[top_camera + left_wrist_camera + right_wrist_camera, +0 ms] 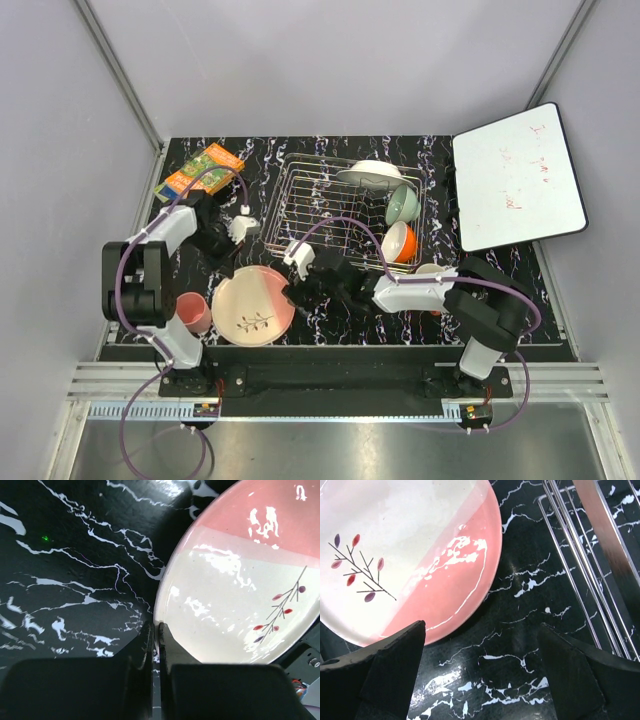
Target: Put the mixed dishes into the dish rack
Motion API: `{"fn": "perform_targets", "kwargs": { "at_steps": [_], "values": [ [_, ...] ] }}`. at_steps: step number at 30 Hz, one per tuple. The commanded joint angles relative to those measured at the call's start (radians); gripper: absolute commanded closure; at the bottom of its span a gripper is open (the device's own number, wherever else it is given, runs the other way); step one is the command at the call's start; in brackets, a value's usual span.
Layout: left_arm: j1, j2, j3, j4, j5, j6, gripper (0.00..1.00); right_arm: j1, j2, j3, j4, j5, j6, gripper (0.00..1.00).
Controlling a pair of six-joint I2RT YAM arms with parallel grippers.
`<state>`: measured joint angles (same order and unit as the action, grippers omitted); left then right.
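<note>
My left hand point(156, 628) sits shut at the pink-cream plate point(225, 605), my right hand point(482, 630) spread wide beside it.

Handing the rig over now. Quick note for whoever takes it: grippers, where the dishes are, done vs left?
Left gripper: shut, tips at the rim of the pink-and-cream plate; no clear hold on it.
Right gripper: open, empty, low over the table between that plate and the dish rack.
Done, in the rack: white dish, green bowl, orange bowl.
Left, on the table: the plate and the pink tumbler.
A cream dish at the rack's near right corner is mostly hidden by the right arm; check it.
</note>
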<state>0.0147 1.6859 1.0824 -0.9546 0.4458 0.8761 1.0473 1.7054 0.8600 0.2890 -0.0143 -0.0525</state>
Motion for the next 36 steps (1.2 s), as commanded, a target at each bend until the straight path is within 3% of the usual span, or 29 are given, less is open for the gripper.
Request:
{"fn": "perform_targets", "kwargs": {
  "at_steps": [1, 10, 26, 33, 36],
  "values": [
    [-0.041, -0.109, 0.037, -0.015, 0.001, 0.044, 1.00, -0.004, 0.013, 0.037, 0.116, -0.058, -0.011, 0.00],
    [-0.127, -0.207, 0.033, -0.010, -0.009, 0.032, 1.00, -0.033, 0.046, -0.022, 0.304, -0.136, 0.034, 0.00],
    [-0.226, -0.358, 0.039, -0.004, -0.009, 0.024, 1.00, -0.067, 0.102, -0.029, 0.372, -0.246, 0.082, 0.00],
    [-0.268, -0.364, 0.045, 0.017, -0.006, 0.000, 1.00, -0.115, 0.155, -0.004, 0.429, -0.461, 0.163, 0.06],
    [-0.277, -0.364, 0.053, 0.022, -0.007, -0.008, 1.00, -0.133, 0.183, 0.005, 0.434, -0.558, 0.187, 0.15]
  ]
}}
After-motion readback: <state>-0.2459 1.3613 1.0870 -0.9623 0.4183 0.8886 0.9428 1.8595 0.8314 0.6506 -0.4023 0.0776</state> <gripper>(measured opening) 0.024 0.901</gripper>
